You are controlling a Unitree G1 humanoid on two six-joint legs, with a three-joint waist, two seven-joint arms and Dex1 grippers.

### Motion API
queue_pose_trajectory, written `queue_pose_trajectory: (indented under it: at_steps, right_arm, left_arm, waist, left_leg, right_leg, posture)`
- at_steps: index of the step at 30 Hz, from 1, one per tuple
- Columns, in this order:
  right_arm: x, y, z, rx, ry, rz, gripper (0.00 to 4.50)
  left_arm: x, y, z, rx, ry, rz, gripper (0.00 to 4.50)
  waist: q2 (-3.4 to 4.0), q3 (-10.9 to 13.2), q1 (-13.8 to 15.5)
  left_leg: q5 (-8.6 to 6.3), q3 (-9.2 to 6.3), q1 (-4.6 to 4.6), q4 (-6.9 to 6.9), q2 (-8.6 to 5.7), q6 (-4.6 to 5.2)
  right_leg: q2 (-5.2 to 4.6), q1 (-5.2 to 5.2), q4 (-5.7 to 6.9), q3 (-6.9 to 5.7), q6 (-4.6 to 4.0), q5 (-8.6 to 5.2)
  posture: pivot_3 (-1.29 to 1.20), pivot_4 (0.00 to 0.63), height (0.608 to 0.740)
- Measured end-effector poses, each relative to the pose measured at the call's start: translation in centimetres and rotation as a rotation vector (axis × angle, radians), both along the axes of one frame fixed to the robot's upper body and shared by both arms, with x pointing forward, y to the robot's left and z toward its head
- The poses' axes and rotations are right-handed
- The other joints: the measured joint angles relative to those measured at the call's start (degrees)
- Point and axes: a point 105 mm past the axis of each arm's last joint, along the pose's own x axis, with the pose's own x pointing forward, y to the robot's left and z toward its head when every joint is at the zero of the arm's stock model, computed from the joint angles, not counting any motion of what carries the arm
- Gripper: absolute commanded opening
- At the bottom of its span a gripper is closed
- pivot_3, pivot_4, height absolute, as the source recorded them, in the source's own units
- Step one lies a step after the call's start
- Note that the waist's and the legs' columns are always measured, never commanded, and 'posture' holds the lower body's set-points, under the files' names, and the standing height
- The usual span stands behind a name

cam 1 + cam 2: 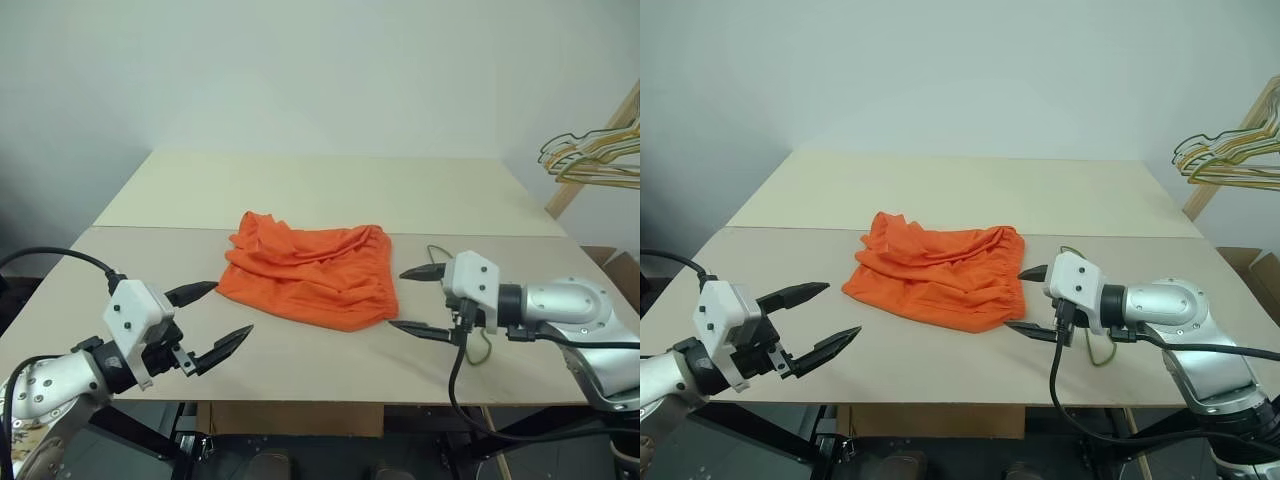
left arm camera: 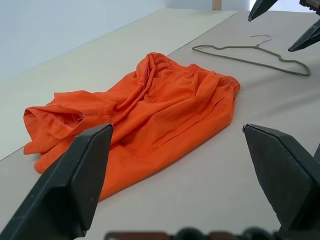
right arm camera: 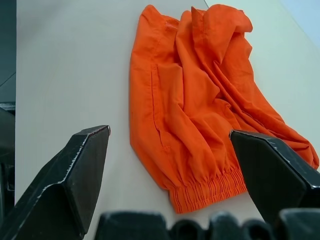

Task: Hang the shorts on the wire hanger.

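Pale beige boards made up the surface (image 1: 330, 195), set against a plain white wall. At its middle lay the shorts (image 1: 305, 272), bright orange and rumpled, flat on the surface between the two tools and touching neither. Their gathered waistband faced the right tool (image 1: 420, 298), just beside it; the leg openings lay toward the far left.

The wire hanger (image 2: 250, 54) lay flat on the surface near the right tool, beyond the waistband end of the shorts, its small hook pointing away from them. In the head views most of it was hidden behind the right tool. Shorts and hanger lay apart, so nothing had been hung yet.

The right tool hovered well above the surface with its two black fingers spread wide, holding nothing, pointed at the waistband. That aim suggested it was placed to take the waistband first, the firmest edge of thin cloth.

The left tool (image 1: 213, 317) hovered near the front edge, short of the shorts, also spread wide and empty, angled toward the nearer hem. It seemed poised to help lift or steady the fabric.

Off the surface to the far right, a bunch of gold and dark-green hangers (image 1: 592, 152) hung from a slanted wooden rail (image 1: 600, 145).
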Motion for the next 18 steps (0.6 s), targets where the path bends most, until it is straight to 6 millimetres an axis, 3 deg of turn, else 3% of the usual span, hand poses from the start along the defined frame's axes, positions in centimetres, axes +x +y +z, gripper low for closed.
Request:
queue_pose_trajectory:
  at_steps: [18]
  right_arm:
    - [-0.81, 0.43, -0.51, -0.006, 0.002, 0.010, 4.46]
  left_arm:
    - [-0.07, -0.29, 0.28, 0.014, 0.001, -0.038, 4.50]
  waist:
    - [0.01, 0.0, 0.0]
  left_leg:
    - [0.00, -0.02, -0.01, 0.01, -0.01, 0.00]
  right_leg:
    - [0.00, 0.00, 0.00, -0.03, 0.00, 0.00]
  posture:
    - [0.21, 0.000, 0.740]
